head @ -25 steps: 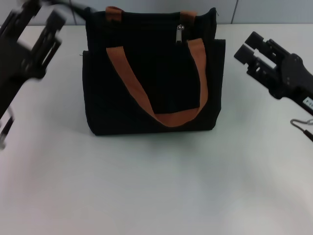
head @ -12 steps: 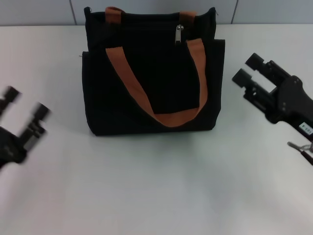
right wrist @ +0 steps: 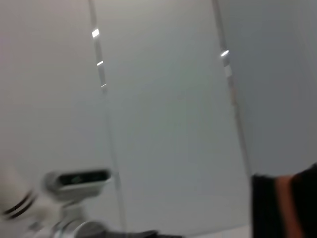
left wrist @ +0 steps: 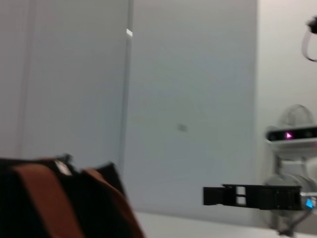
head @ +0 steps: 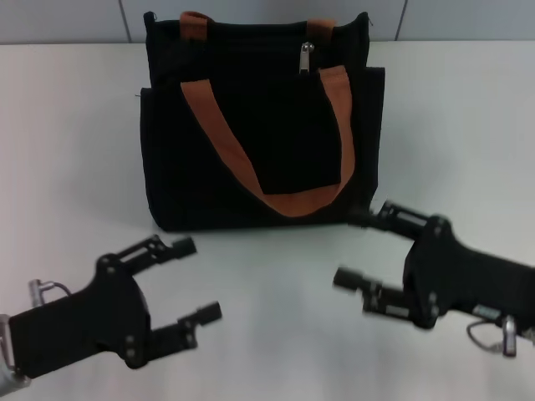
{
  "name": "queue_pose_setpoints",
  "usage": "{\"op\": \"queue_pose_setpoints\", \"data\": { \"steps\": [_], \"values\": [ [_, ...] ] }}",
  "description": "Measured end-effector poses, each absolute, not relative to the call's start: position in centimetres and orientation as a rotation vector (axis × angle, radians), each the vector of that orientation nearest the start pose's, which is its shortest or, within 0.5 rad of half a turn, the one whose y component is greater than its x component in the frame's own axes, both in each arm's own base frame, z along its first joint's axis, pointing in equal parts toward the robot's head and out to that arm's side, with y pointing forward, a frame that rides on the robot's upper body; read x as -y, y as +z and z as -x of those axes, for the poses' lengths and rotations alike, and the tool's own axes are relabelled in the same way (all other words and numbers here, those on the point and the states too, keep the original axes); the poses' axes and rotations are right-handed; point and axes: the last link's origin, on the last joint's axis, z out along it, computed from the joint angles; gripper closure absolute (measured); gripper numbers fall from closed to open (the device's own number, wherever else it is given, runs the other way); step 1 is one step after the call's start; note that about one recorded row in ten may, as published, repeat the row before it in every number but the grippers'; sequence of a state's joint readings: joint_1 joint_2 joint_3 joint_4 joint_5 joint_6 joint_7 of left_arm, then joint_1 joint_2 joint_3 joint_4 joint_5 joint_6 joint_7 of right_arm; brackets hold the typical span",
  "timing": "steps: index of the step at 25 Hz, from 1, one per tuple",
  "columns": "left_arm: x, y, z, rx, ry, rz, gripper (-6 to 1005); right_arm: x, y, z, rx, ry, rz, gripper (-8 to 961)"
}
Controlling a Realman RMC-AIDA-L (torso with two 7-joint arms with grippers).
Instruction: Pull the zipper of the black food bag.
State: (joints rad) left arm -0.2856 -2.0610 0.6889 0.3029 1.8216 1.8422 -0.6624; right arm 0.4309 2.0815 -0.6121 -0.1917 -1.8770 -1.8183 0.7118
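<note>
On the white table (head: pixel 468 117), we find the black food bag (head: pixel 259 150) upright at the far edge, its zipper (head: pixel 307 57) untouched at the top right. Both arms have dropped to the near side since a second ago: left gripper (head: pixel 194 280) and right gripper (head: pixel 368 251) stand parted, empty. We judge little bare tabletop between them and the bag for approach.

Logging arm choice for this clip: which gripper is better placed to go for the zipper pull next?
Probably right. The zipper sits right of centre on the black food bag, and the open right gripper is beside the bag's right front corner. The left gripper, also open, sits farther off.
</note>
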Motion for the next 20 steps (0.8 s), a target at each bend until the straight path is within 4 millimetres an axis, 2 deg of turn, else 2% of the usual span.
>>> {"op": "queue_pose_setpoints", "data": {
  "steps": [2,5,8,20],
  "values": [
    [-21.1,-3.0,29.7,0.21,-1.066,2.71,227,-23.1,-5.0,-26.6,-0.246,1.222,2.689,303],
    [-21.0,-3.2,29.6,0.206,-1.052,2.742,227,-22.5,-5.5,-26.7,-0.242,1.188,2.749,301],
    [-20.9,-3.8,29.7,0.196,-1.013,2.801,227,-22.2,-6.0,-26.9,-0.226,1.156,2.774,127],
    [-21.4,-3.9,29.6,0.176,-0.99,2.802,227,-22.7,-7.5,-27.4,-0.247,1.045,2.788,133]
  ]
}}
